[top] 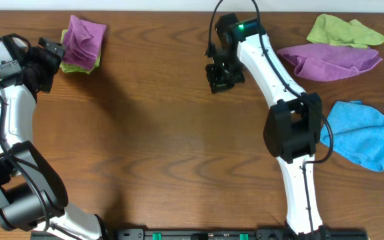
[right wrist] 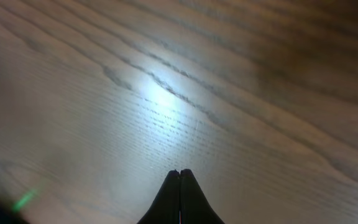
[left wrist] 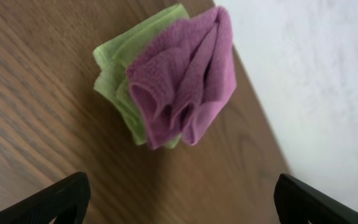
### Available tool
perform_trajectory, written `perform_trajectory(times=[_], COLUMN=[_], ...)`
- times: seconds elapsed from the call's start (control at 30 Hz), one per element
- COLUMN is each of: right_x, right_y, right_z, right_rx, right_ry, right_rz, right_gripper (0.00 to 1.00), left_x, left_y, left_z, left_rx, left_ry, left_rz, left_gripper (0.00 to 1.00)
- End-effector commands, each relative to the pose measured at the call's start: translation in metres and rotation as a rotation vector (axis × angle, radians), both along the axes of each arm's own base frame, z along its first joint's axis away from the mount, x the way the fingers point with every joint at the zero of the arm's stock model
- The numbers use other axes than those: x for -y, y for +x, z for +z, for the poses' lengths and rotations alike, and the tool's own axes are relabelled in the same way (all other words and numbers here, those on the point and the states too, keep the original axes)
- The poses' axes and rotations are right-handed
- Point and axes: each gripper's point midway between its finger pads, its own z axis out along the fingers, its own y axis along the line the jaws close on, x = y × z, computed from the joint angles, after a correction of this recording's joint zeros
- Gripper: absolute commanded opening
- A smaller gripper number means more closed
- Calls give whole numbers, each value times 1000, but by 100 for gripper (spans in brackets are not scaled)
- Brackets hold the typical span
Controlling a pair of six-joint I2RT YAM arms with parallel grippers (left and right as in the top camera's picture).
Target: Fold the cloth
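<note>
Two tools, two different states: our left tool (left wrist: 188,208) hangs with its fingers wide apart, just short of the cloth (left wrist: 182,78) and touching nothing; our right tool (right wrist: 180,194) has its fingers pressed together on nothing, above bare bench (right wrist: 166,93) near the middle.

The cloth sits at the far left corner, bunched in loose, rounded pleats rather than flat layers; it rests on top of a folded lime-green cloth (left wrist: 114,74), overhanging it on one side; we can see no tag from here.

We judge several ways this could go wrong. The pleats look springy, so a nudge from either finger could let them fall open; a low grasp could pinch the lime-green cloth along with the magenta one and drag both; the bench edge runs close behind the pile, so a push away from us could tip it over; and a paler lilac cloth (top: 329,60) lies well apart on the right, near enough in colour that we might reach for the wrong one.
</note>
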Motion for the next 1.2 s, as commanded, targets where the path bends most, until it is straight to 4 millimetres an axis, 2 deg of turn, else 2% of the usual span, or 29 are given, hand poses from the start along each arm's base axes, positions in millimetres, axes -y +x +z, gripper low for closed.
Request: perform_trajectory(times=[0.0, 0.07, 0.13, 0.17, 0.2, 0.23, 0.27, 0.3, 0.37, 0.4, 0.43, 0.47, 0.53, 0.57, 0.6, 0.67, 0.73, 0.8, 0.9, 1.03, 1.17], right_x=[1, -2, -5, -6, -7, -7, -6, -5, -1, 3, 7, 11, 22, 27, 32, 41, 54, 70, 86, 103, 118], right_y=[13, 16, 19, 20, 20, 20, 21, 22, 25, 26, 26, 26, 23, 20, 14, 6, -3, -19, -43, -89, -135], right_z=[32, 33, 34, 34, 36, 38, 42, 46, 62, 69, 75, 82, 99, 109, 123, 146, 168, 197, 231, 278, 304], right_rx=[93, 103, 112, 116, 117, 117, 122, 130, 166, 183, 198, 212, 242, 255, 276, 320, 369, 429, 489, 573, 629], right_ry=[34, 48, 63, 67, 72, 76, 77, 79, 86, 81, 73, 62, 37, 29, 25, -3, -50, -108, -138, -135, -126], right_rz=[-10, -23, -23, -22, -25, -26, -32, -35, -42, -48, -52, -58, -71, -76, -69, -75, -86, -98, -113, -87, -81], right_gripper=[2, 2, 2, 2, 2, 2, 2, 2, 2, 5, 15, 25, 40, 56, 66, 73, 75, 75, 74, 69, 66], left_x=[1, 9, 20, 26, 34, 39, 46, 51, 59, 60, 61, 63, 66, 67, 69, 71, 69, 64, 73, 100, 120], left_y=[6, 15, 22, 24, 25, 24, 23, 21, 13, 8, 4, -1, -11, -17, -26, -38, -52, -75, -102, -149, -195], left_z=[14, 21, 26, 27, 26, 24, 21, 18, 9, 5, 3, 0, 2, 5, 14, 33, 55, 81, 110, 132, 139], left_rx=[50, 94, 128, 133, 135, 128, 115, 99, 51, 27, 8, -9, -34, -43, -45, -29, -22, -26, 11, 43, 66], left_ry=[129, 189, 248, 269, 295, 297, 288, 279, 255, 242, 236, 236, 245, 253, 273, 322, 385, 461, 482, 483, 542], left_rz=[-101, -156, -219, -248, -288, -303, -316, -326, -343, -348, -354, -365, -393, -406, -428, -451, -444, -414, -416, -505, -534], left_gripper=[96, 100, 87, 73, 48, 27, 11, 5, 6, 6, 6, 13, 38, 49, 55, 58, 59, 61, 64, 58, 57])
